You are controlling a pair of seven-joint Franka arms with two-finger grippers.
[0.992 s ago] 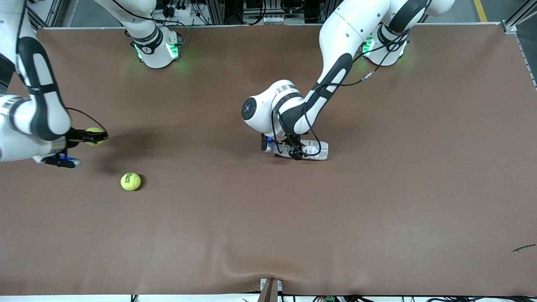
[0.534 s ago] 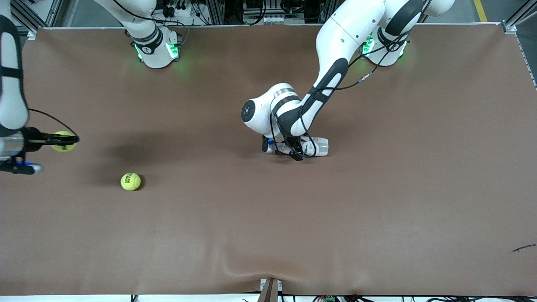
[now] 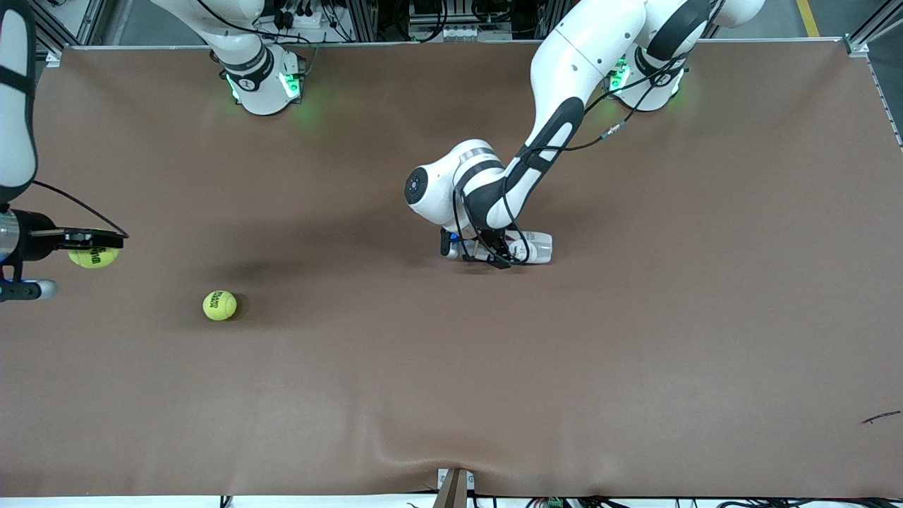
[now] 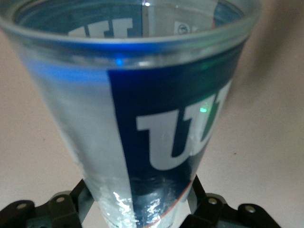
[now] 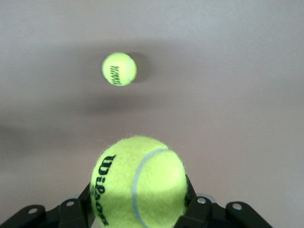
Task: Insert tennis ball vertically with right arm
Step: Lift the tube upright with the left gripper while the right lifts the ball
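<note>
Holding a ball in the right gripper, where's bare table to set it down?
Bare mat spans the strip nearest the front camera, and between the loose tennis ball and the can. It is crowded only at the can, where the left gripper sits. The right gripper holds its ball.

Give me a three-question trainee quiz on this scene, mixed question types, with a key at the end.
1. True or false: the right tool holds a tennis ball up above the table.
2. Multiple choice: the clear can between the left tool's fingers is A) standing upright, B) lying on its side on the table, C) lifted well above the table.
3. Short answer: how many tennis balls can you see in all, and where is the loose ball?

Key: 1 true. 2 B. 3 Two; the loose ball lies on the table toward the right arm's end, free of both tools.
</note>
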